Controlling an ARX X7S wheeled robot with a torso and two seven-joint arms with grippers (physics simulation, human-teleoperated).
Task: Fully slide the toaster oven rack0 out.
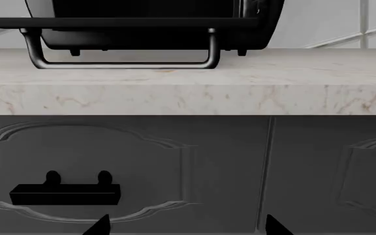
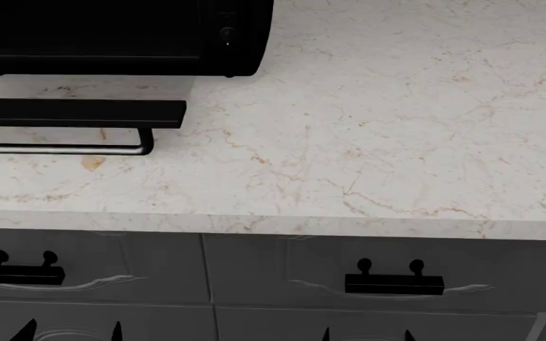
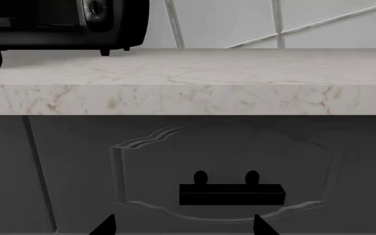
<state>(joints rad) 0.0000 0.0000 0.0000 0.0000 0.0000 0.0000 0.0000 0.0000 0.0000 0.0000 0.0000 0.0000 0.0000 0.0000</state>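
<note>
Both claws, left gripper (image 2: 69, 330) and right gripper (image 2: 366, 334), hang open below the counter (image 2: 349, 142) front edge, the toaster oven (image 2: 121, 35) sitting at its far-left corner, door down.

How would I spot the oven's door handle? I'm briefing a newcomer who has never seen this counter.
Start at the pale veined marble countertop and find the glossy black toaster oven at its back left. Its flap door lies folded open toward the counter's front. The handle is the thin dark tubular U-shaped bar hanging beneath that door's edge, unlike the blocky drawer pulls below.
</note>
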